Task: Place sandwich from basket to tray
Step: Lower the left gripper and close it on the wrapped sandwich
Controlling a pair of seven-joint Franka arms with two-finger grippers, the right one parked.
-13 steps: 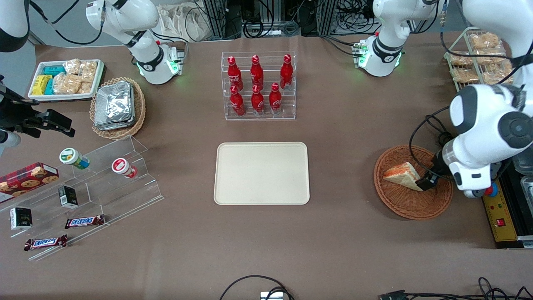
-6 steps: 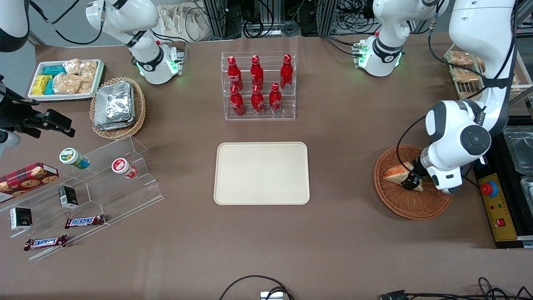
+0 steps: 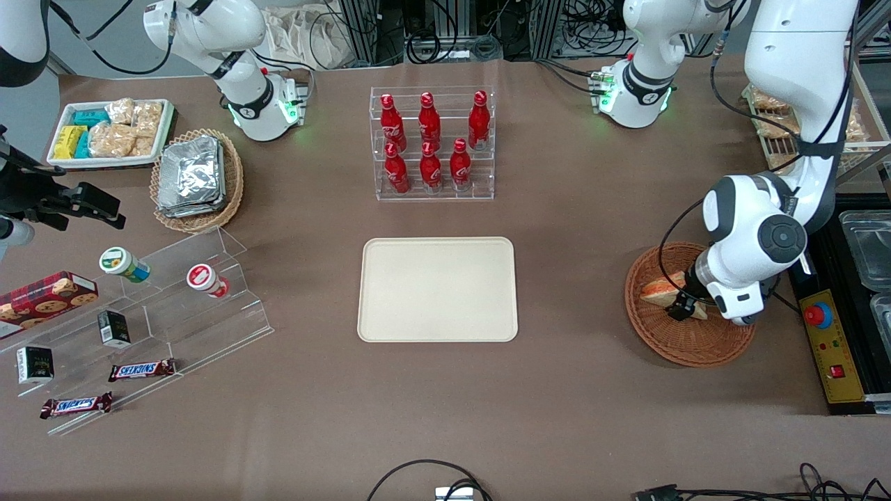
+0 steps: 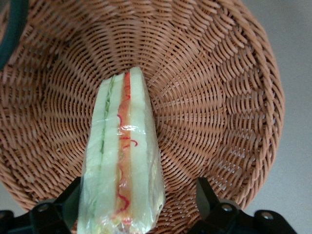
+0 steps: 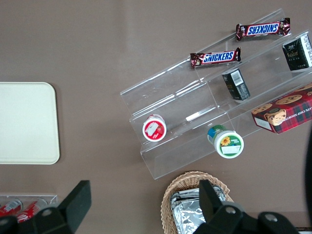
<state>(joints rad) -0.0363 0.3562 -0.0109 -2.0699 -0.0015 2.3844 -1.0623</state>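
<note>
- Now that the arm has swung in over the basket [image 3: 689, 341], the jaws [image 3: 686, 304] have slid from the outer end of the sandwich [image 3: 658, 287] to its middle part.
- In the wrist view the two fingers [image 4: 207, 195] stand wide apart, one on each side of the sandwich [image 4: 124, 161], and the wedge lies between them.
- The finger on one side looks very close to the wrap. The other one has a clear gap, with bare basket [image 4: 219, 97] weave showing in it.
- So the jaws are not squeezing anything yet. They are lined up and look ready to shut.
- The sandwich has not left its place. It lies flat in the basket with its red and green stripes showing.
- The tray [image 3: 438, 289] waits on the desk [image 3: 571, 390], well apart from the jaws, toward the parked arm's end.
- I think the reaching is about done, and grab, lift and carry all still lie ahead.
- The bread looks soft and its wrap looks slippery, so a hard squeeze could squash it.
</note>
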